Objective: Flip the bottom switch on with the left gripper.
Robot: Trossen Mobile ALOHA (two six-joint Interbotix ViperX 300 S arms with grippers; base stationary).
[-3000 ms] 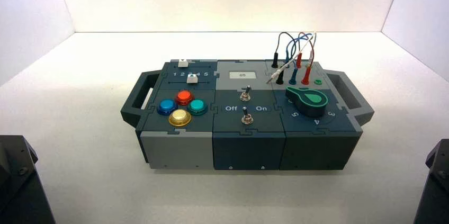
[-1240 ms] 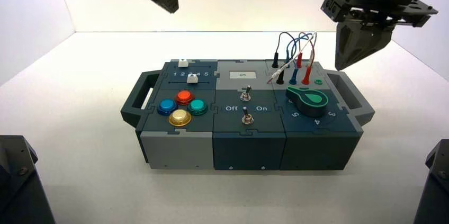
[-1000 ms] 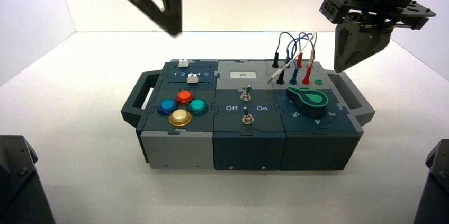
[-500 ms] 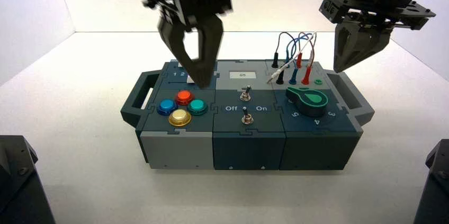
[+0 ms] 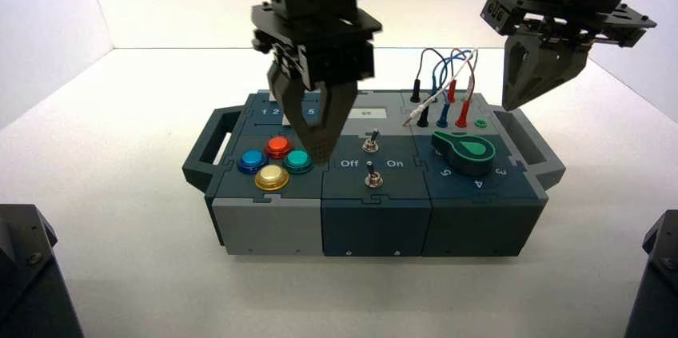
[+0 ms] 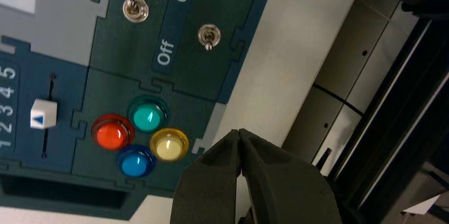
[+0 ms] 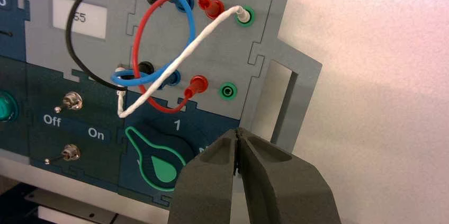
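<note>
The bottom switch [image 5: 373, 176] sits in the middle module, near the front edge of the box [image 5: 376, 230]. It should handle as a small, springy metal toggle: light, with a brief stiffness before it snaps over, and smooth enough to let a careless tip slide off. In the left wrist view its slim lever [image 6: 208, 45] leans to the Off side. There is nothing to grasp; best to push near the lever's free end, from the Off side towards On (a low shove at the nut would gain little). The base [image 6: 209, 34] is round, shiny metal, set in matt dark plastic.

Just behind and to the left, above the panel beside the green button [image 5: 298, 160], the left gripper [image 5: 320, 156] points down, its two tapering dull-black fingers pressed together into one blunt wedge, pinching nothing. The buttons are glossy domes in ribbed collars; the knob [image 5: 466, 154], to the right, is a chunky teardrop edged in green.

Farther back come the top switch [image 5: 370, 143], of similar metal, then soft, looping wires [image 5: 442, 74]. The right gripper [image 5: 513, 103] waits above the box's right side, tips together.
</note>
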